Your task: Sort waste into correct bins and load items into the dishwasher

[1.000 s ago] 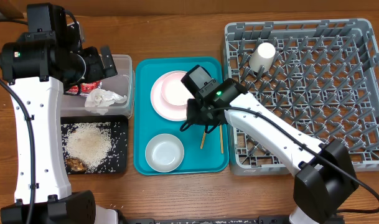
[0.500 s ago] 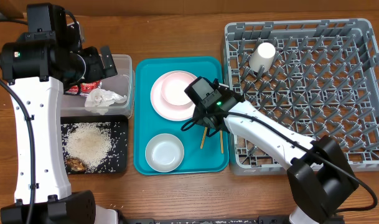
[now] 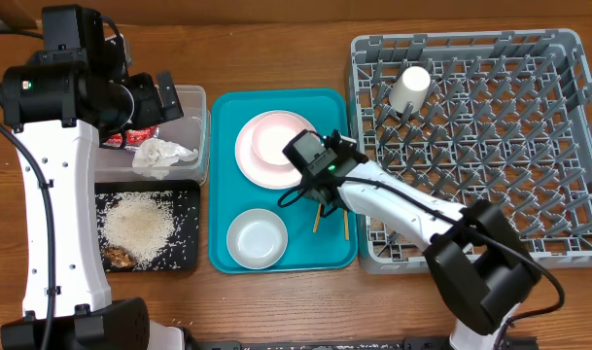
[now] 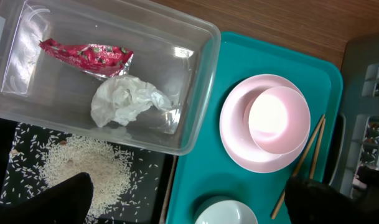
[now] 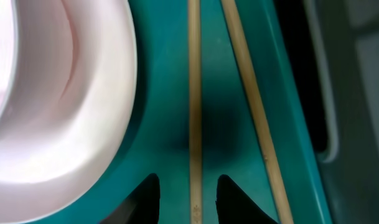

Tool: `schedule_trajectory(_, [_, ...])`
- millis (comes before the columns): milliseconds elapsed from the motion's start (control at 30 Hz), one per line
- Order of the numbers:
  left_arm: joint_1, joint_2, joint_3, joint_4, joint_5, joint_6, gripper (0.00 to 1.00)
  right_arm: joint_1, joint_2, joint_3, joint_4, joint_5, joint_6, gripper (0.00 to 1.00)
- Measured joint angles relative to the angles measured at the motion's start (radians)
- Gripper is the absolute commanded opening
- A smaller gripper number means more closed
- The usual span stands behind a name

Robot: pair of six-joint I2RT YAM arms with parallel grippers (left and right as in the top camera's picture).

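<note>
Right claw (image 3: 321,196), overhead view: set low over the teal tray (image 3: 227,112), at the upper ends of the chopsticks (image 3: 316,220) and just beside the pink plate (image 3: 249,163). The plate carries the pinkish bowl (image 3: 274,142). The small grey-white bowl (image 3: 257,238) lies nearer on the same tray. The white cup (image 3: 410,87) stands among the pegs at the far left of the dish rack (image 3: 558,126). Left claw (image 3: 157,97) hangs above the clear tub (image 3: 193,109), which holds the red wrapper (image 3: 140,139) and the napkin (image 3: 162,156). The black tray (image 3: 186,190), beside the tub on the desk (image 3: 276,49), holds the rice (image 3: 138,222) and brown scraps (image 3: 119,257).

Left wrist view: the left claw's fingers stand wide apart at the lower corners, released, with nothing between them. Wrapper and napkin lie side by side in the tub.

Right wrist view: the fingertips (image 5: 145,196) straddle one chopstick, with a thin gap on each side. The claw is not clenched and grasps nothing. The second chopstick lies outside the right fingertip.
</note>
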Motion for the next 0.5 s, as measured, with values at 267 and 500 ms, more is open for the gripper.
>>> schedule_trajectory(267, [0.000,0.000,0.000,0.000,0.000,0.000,1.00,0.017,0.056,-0.003,0.020,0.022,0.005,0.18])
schedule_trajectory(500, [0.000,0.000,0.000,0.000,0.000,0.000,1.00,0.017,0.069,-0.003,0.029,0.032,0.011,0.04])
